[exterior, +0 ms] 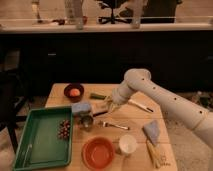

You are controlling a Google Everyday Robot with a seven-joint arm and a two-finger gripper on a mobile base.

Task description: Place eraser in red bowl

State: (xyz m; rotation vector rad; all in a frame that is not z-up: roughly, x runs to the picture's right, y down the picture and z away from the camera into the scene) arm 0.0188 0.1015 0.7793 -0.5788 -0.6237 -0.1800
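Handling the eraser (102,109) is the step in hand, as I judge it. The pincer (111,106) hangs over the middle of the counter (132,118), right at this small dark block. The eraser is just beside the pale blue block (81,108) and a little behind the metal cup (87,121). Whether the pincer is apart, together or clamped on the eraser I cannot tell, nor whether the eraser is off the counter. A good grip would hold the eraser without nudging the blue block. The eraser should travel high enough to clear the metal cup and the fork (113,125). The red bowl (98,152) stands near the front edge, just left of the white cup (127,145), so the carry should end over its centre before release.
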